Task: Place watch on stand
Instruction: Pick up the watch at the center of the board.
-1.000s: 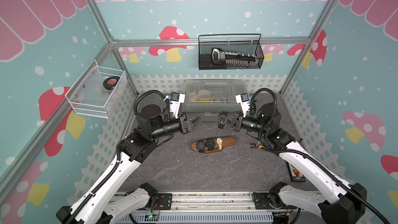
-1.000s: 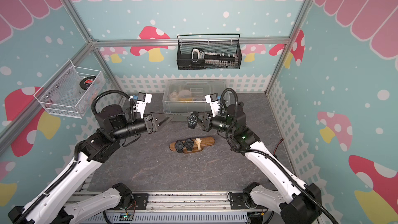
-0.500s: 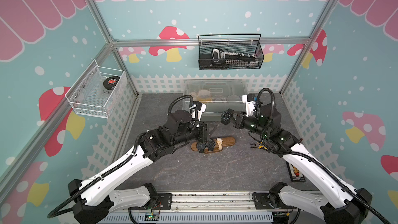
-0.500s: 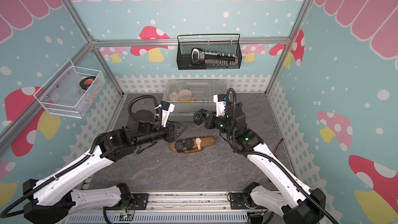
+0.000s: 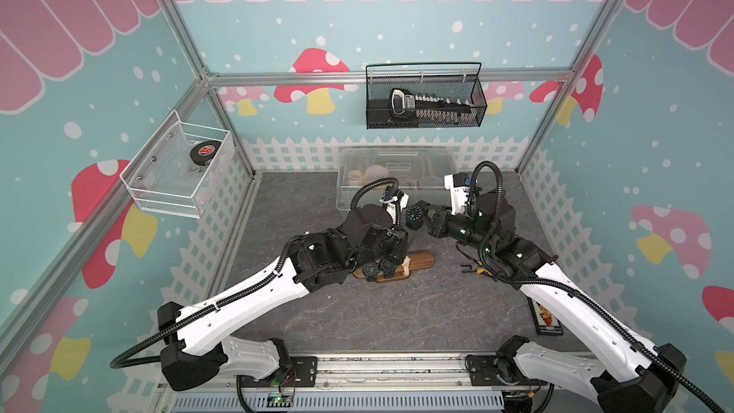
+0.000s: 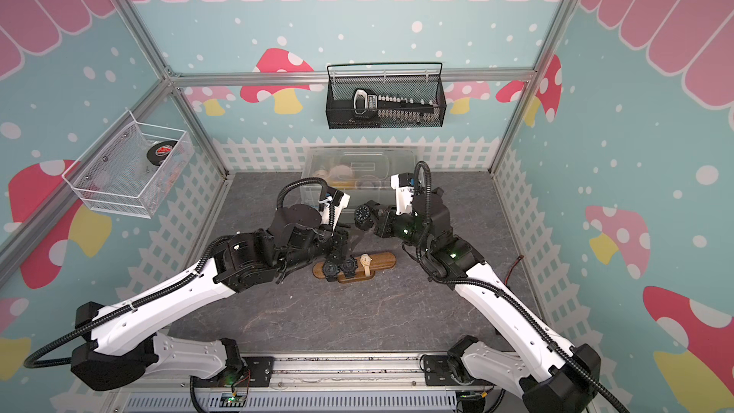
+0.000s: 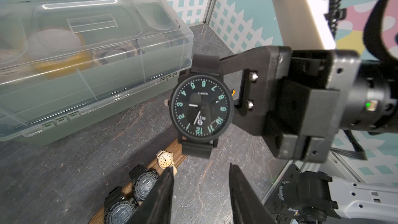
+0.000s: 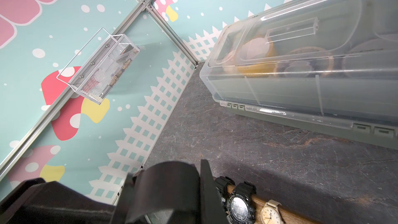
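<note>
Right gripper (image 5: 423,214) is clamped on the black watch (image 7: 200,107), fingers closed on the strap behind the case. The strap loop shows beside the right fingers (image 8: 206,190) in the right wrist view. The watch hangs in the air off those fingertips, not touching table or stand. Its dial, with teal numerals, faces the left gripper.

Left gripper (image 7: 201,192) has its jaws parted with nothing between them. Left fingers (image 7: 161,197) point at the watch, which sits just past the tips and apart from them, roughly in line with the gap. No contact between left fingers and watch.

Stand (image 6: 383,261) lies on the table (image 6: 357,319), below both sets of fingers and nearer the left ones. In both top views the left gripper covers part of its one end. The stand end on the right fingers' side is bare wood.

On the stand are two black sport watches (image 7: 145,184) side by side on the left gripper's side. A beige watch (image 7: 165,159) sits just beside them toward the middle.

Clear box (image 7: 86,61), lid shut, stands on the table beyond both grippers, behind the held watch and well apart from the stand.
</note>
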{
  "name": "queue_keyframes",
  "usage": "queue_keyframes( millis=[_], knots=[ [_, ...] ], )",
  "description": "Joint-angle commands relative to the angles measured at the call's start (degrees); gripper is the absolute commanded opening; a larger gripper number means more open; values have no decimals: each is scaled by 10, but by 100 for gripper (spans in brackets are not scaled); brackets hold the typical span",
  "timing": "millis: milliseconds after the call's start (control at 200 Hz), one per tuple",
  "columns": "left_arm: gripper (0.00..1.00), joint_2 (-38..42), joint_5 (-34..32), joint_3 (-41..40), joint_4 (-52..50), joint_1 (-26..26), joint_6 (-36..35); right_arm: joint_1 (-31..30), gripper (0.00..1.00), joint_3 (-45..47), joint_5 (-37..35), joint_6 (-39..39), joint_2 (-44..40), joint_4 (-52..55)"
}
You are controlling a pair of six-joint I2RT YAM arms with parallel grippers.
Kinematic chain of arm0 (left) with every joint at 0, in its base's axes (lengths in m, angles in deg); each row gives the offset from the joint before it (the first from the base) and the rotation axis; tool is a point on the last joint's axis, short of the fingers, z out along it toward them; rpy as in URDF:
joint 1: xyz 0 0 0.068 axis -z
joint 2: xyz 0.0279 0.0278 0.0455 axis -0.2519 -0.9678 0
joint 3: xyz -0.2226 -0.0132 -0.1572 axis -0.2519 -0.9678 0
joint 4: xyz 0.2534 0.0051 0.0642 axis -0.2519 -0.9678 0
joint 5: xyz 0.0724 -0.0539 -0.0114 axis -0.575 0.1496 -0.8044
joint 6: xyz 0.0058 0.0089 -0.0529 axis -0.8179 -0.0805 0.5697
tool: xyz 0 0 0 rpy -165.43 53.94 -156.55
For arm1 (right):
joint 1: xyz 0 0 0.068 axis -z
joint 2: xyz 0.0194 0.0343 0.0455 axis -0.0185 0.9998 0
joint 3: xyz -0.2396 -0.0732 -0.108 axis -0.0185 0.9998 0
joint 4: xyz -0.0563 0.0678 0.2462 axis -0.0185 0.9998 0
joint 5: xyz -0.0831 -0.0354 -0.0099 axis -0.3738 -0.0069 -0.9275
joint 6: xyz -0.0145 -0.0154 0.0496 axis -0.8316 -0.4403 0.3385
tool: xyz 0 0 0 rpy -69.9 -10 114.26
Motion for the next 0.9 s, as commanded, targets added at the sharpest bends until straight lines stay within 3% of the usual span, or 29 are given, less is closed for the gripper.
queue_keyframes(
  millis=[0, 221, 406, 677, 897],
  knots=[
    [42, -10, -27, 34, -22, 5, -16, -8, 0, -18, -5, 7, -2, -3],
    [40, -37, -63, 65, -44, 9, -17, -18, 0, -18, -8, 6, -7, -3],
    [28, -64, -95, 90, -72, 12, -21, -22, 0, -19, -16, 0, -13, -2],
    [19, -93, -136, 119, -102, 13, -23, -29, 0, -25, -23, -6, -19, 5],
    [25, -98, -126, 120, -103, 14, -24, -29, 0, -45, -33, -12, -13, 25]
  ],
)
